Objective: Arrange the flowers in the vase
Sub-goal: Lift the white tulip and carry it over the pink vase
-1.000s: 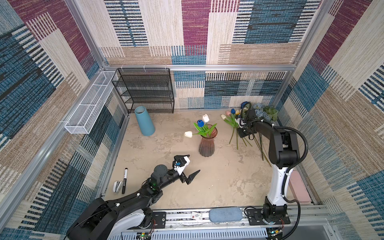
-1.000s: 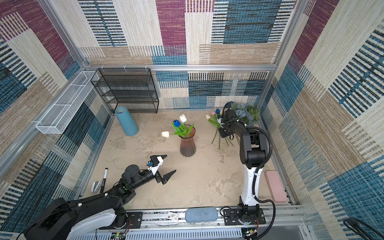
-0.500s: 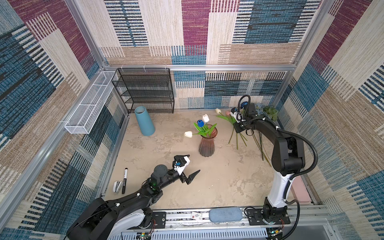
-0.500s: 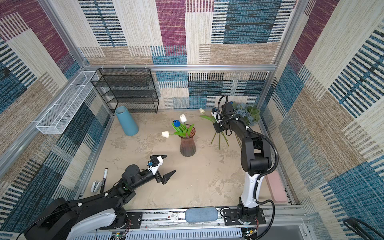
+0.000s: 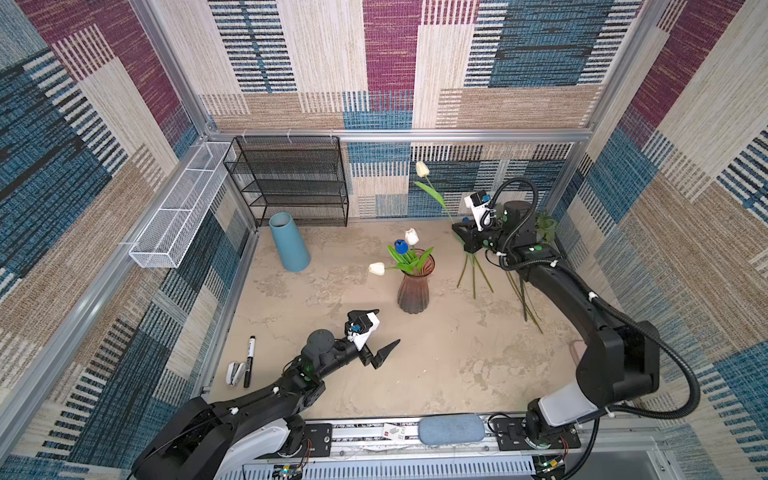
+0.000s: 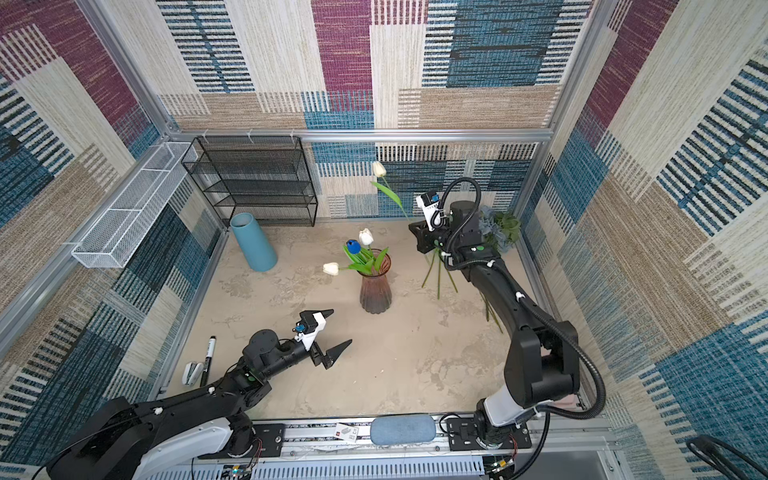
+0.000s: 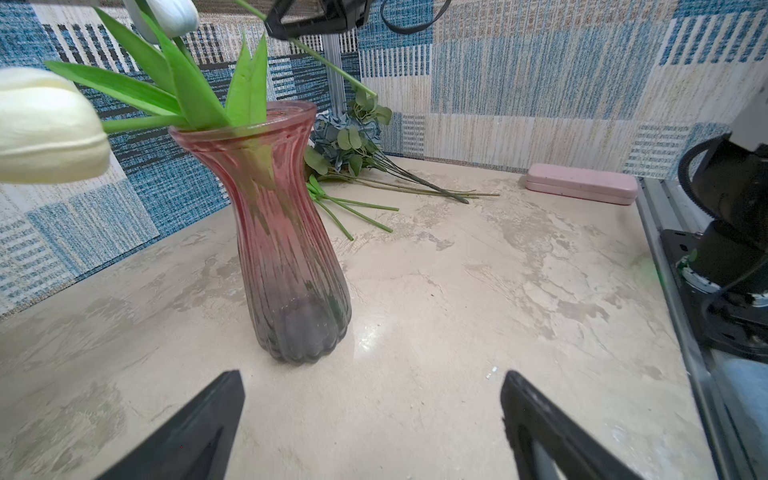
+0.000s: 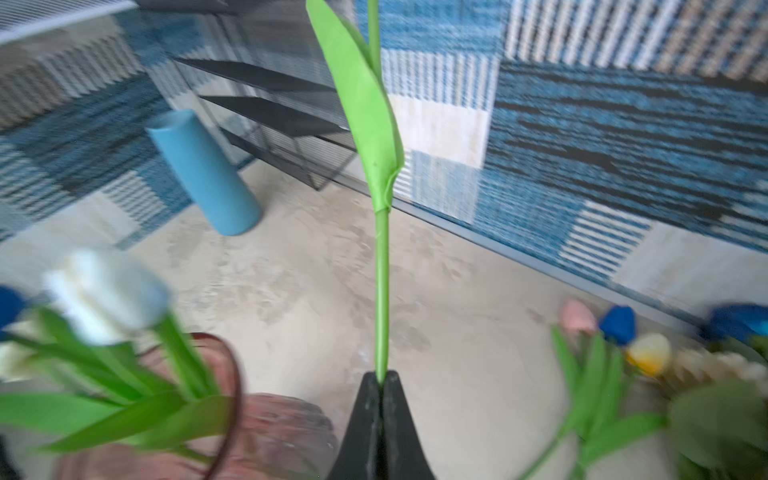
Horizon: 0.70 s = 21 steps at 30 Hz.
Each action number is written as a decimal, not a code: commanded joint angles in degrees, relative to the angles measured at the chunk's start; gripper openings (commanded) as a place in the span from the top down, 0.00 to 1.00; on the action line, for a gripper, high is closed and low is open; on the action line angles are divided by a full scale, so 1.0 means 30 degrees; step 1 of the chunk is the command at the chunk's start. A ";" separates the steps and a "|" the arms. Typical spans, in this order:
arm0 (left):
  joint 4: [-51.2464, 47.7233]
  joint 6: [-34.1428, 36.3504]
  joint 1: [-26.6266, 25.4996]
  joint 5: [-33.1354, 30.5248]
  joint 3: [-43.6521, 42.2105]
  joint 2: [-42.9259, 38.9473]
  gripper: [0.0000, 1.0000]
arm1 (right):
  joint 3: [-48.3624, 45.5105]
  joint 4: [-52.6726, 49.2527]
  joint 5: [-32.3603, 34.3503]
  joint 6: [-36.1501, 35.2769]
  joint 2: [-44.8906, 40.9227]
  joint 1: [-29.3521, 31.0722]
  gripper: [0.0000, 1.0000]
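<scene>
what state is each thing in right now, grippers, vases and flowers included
right gripper: shut on the held white tulip's stem
held white tulip: in the air, bloom up
left gripper: open, holding nothing
pink vase: upright, with three tulips in it
loose flowers: lying on the table
blue vase: upright
marker: lying flat

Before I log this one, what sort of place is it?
Probably a robot data-collection cell: a silver aluminium frame lined with patchwork woven panels, two black robot arms mounted on a front rail, and staged props like a ribbed pink glass vase.
</scene>
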 commanded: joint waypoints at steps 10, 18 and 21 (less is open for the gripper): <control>0.0729 0.0319 -0.0005 -0.0009 -0.0156 -0.0265 0.01 | -0.6857 2.2760 -0.0499 0.8173 -0.2621 0.2434 1.00; 0.0749 0.0403 -0.0004 -0.0009 -0.0156 -0.0230 0.01 | -0.6802 2.7621 0.0689 0.8515 0.0965 0.3461 1.00; 0.0309 0.0478 -0.0004 -0.0121 -0.0142 -0.0483 0.01 | -0.6451 2.7431 0.0517 0.7789 0.2062 0.3536 1.00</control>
